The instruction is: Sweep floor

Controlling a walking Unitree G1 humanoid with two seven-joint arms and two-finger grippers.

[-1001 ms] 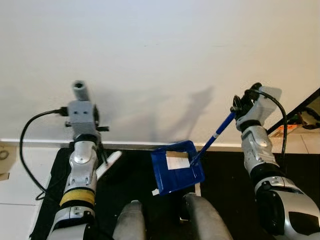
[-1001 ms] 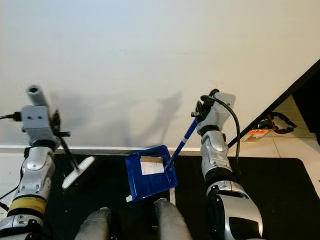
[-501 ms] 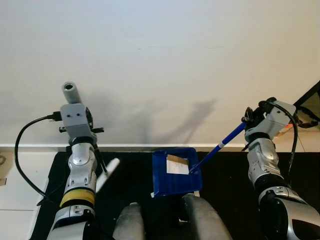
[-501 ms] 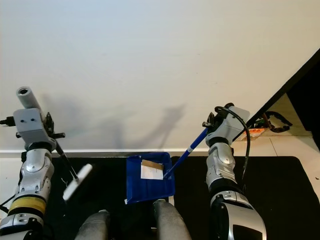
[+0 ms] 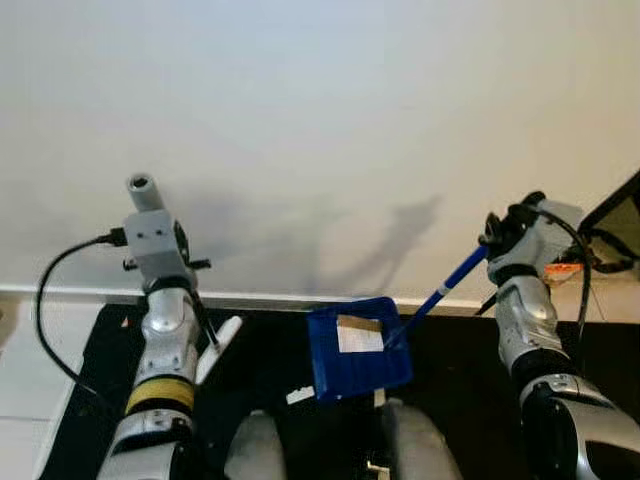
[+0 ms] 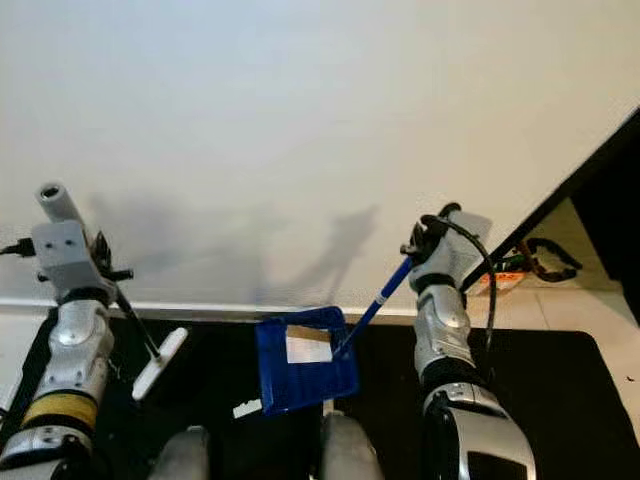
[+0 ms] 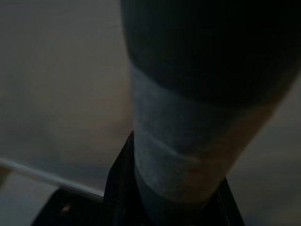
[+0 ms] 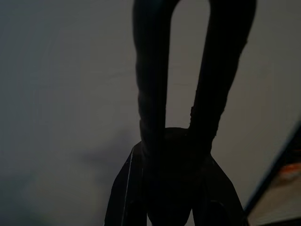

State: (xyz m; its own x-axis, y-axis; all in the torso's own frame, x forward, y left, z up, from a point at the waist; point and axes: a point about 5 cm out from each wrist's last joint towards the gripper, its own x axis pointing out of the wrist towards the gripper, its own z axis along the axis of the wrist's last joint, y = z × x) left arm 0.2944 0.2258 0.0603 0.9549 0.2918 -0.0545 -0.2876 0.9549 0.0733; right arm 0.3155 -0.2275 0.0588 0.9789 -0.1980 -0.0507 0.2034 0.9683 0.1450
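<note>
right gripper (image 5: 497,234) clamping blue dustpan (image 5: 358,347) handle, left gripper (image 5: 178,270) gripping brush (image 5: 213,345) stick, dustpan carrying paper scrap (image 5: 356,335)

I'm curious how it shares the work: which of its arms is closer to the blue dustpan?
Right. The right gripper holds the far end of the blue dustpan's handle. The left gripper is off to the pan's left, holding a small brush.

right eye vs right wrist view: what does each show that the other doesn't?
Right eye: blue dustpan holding paper scraps over the black mat, brush, left tool. Right wrist: close-up of the fingers of the right tool, dark against the wall. Both: pale wall, orange item by a dark panel edge.
</note>
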